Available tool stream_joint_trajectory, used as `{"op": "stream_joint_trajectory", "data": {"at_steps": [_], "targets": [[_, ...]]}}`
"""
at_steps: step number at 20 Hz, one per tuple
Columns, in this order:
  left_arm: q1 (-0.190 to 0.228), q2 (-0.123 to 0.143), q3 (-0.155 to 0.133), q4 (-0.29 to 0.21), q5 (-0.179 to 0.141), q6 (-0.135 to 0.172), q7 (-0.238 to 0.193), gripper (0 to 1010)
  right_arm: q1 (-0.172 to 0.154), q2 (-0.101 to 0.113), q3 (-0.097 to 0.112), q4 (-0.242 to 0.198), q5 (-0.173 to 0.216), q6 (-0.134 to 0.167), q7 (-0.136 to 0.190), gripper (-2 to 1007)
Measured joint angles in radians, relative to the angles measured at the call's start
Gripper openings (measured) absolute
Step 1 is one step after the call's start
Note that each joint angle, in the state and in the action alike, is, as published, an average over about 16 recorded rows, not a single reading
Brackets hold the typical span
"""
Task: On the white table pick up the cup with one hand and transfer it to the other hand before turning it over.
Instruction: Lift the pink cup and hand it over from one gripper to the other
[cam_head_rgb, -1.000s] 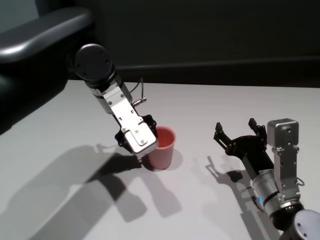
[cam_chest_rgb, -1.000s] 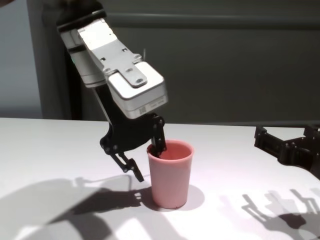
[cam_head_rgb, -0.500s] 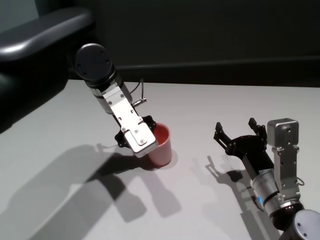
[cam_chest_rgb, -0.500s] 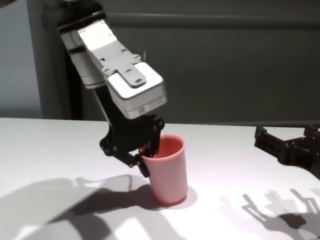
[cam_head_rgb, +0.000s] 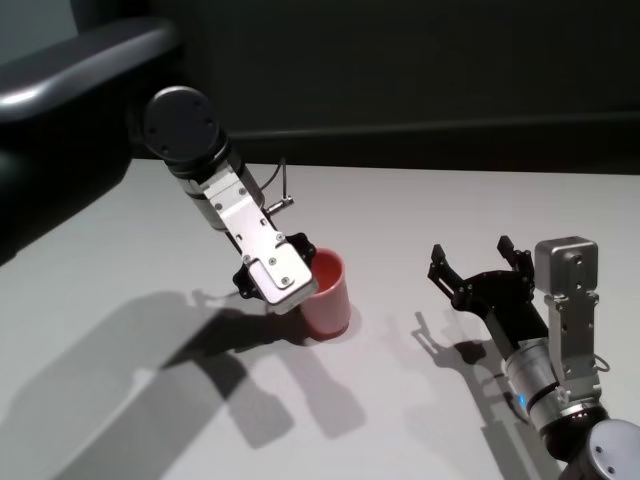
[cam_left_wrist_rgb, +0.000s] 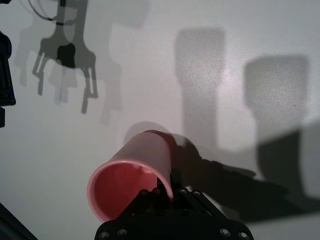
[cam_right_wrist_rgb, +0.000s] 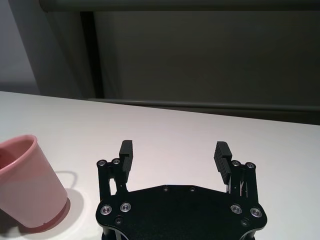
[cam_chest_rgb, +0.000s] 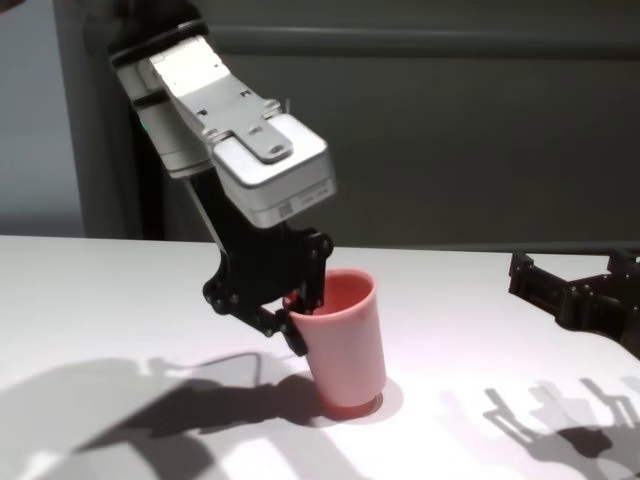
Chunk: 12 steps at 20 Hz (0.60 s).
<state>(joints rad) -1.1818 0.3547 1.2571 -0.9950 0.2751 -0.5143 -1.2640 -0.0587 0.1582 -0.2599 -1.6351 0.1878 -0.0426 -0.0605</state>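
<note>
The pink cup (cam_head_rgb: 328, 292) (cam_chest_rgb: 347, 345) stands tilted on the white table (cam_head_rgb: 420, 205), its rim leaning toward my left arm; whether its base touches the top I cannot tell. My left gripper (cam_chest_rgb: 300, 318) is shut on the cup's near rim wall, one finger inside and one outside. The left wrist view looks into the cup (cam_left_wrist_rgb: 131, 172), with the fingers (cam_left_wrist_rgb: 165, 189) pinching its rim. To the right, my right gripper (cam_head_rgb: 473, 253) (cam_right_wrist_rgb: 173, 150) (cam_chest_rgb: 573, 268) hovers low over the table. It is open and empty, and the cup (cam_right_wrist_rgb: 25, 187) sits off to its side.
A dark grey wall panel (cam_chest_rgb: 470, 130) runs behind the table's far edge. A dark rounded shape (cam_head_rgb: 70, 60) fills the upper left of the head view. Arm shadows lie on the bare tabletop (cam_head_rgb: 150, 360) at the near left.
My left gripper has closed on the cup's rim. The cup has tipped and shifted slightly to the right. The right arm has not moved.
</note>
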Motion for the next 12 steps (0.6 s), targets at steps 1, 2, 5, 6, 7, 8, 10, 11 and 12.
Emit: {"op": "stream_joint_trajectory", "data": {"at_steps": [1,2,5,6,7,8,10,11,12], "targets": [[0.002,0.004,-0.003,-0.004,-0.008,0.005,0.002,52,0.0,0.0,0.0,0.0,0.0,0.0,0.0,1000],[0.004,0.009,-0.006,-0.009,-0.016,0.01,0.005,52,0.0,0.0,0.0,0.0,0.0,0.0,0.0,1000],[0.011,0.026,-0.019,-0.024,-0.043,0.029,0.017,52,0.0,0.0,0.0,0.0,0.0,0.0,0.0,1000],[0.014,0.033,-0.025,-0.029,-0.054,0.036,0.022,52,0.0,0.0,0.0,0.0,0.0,0.0,0.0,1000],[0.017,0.04,-0.031,-0.035,-0.064,0.043,0.028,52,0.0,0.0,0.0,0.0,0.0,0.0,0.0,1000],[0.02,0.048,-0.038,-0.041,-0.075,0.051,0.034,52,0.0,0.0,0.0,0.0,0.0,0.0,0.0,1000],[0.027,0.062,-0.051,-0.052,-0.097,0.066,0.045,52,0.0,0.0,0.0,0.0,0.0,0.0,0.0,1000],[0.031,0.07,-0.058,-0.058,-0.108,0.073,0.05,52,0.0,0.0,0.0,0.0,0.0,0.0,0.0,1000],[0.035,0.077,-0.066,-0.064,-0.12,0.081,0.056,52,0.0,0.0,0.0,0.0,0.0,0.0,0.0,1000]]}}
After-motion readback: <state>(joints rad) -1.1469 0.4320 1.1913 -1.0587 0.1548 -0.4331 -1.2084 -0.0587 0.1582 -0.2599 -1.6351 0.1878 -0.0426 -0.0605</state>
